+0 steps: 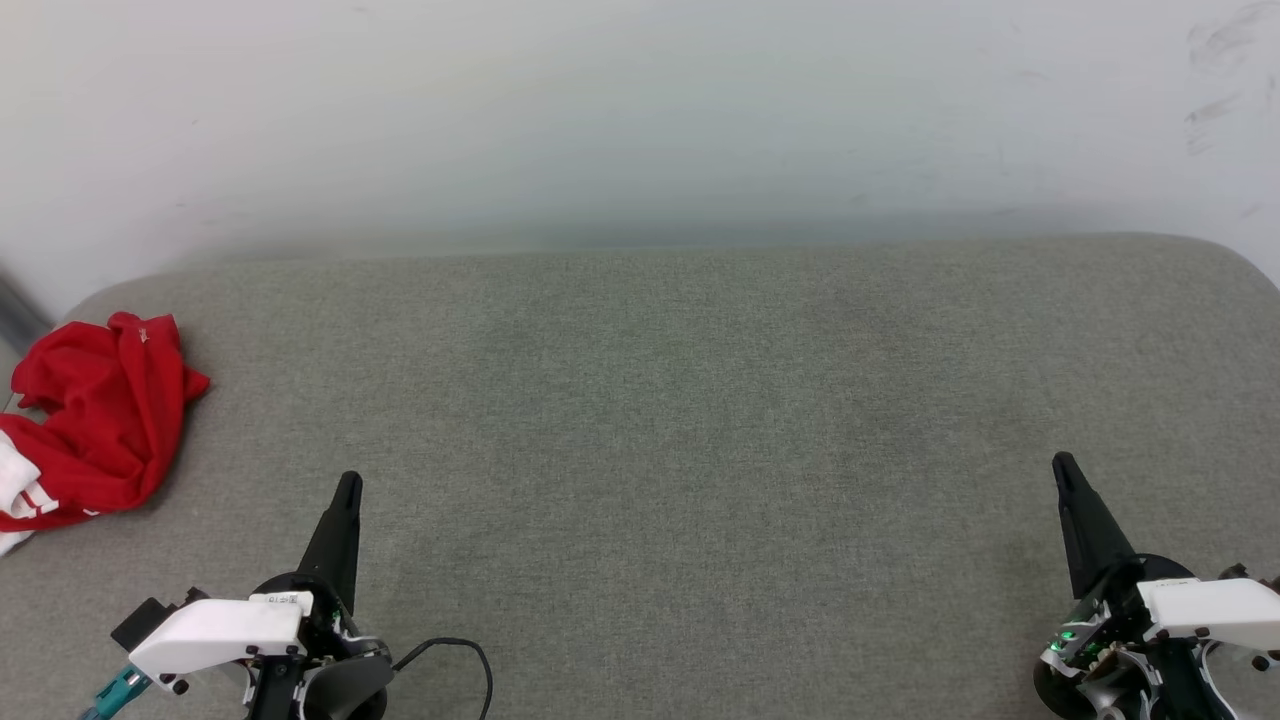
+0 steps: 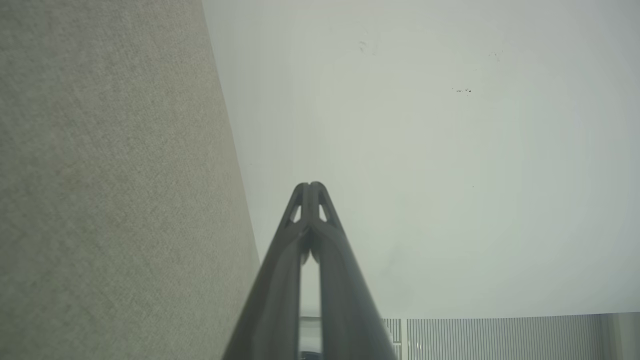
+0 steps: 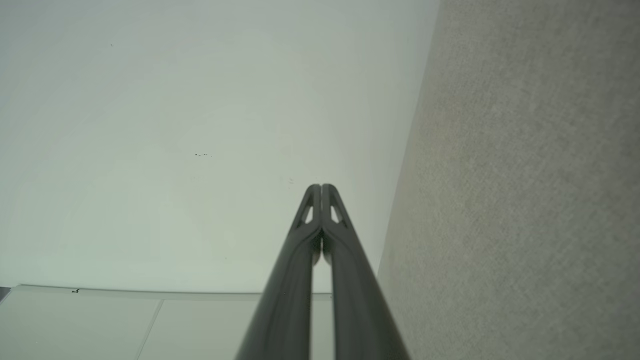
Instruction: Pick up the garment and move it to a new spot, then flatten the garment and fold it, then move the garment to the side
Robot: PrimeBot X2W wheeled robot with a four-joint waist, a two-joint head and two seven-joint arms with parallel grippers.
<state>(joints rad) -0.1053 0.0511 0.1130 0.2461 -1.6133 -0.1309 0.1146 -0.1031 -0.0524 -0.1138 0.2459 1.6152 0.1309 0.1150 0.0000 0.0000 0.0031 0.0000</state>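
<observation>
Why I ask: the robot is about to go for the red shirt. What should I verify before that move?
1. Sight of the garment: ok, it lies at the left end of the grey cushion.
2. Flatness of the garment: not ok, it is bunched in a heap.
3. Whole garment in view: cannot tell, it runs off the head view's left edge.
4. Grasp-ready left pincer: not ok, it is shut and holds nothing.
5. Empty right pincer: ok, it is shut on nothing.
6. Room to spread the garment: ok, the cushion's middle is bare.
</observation>
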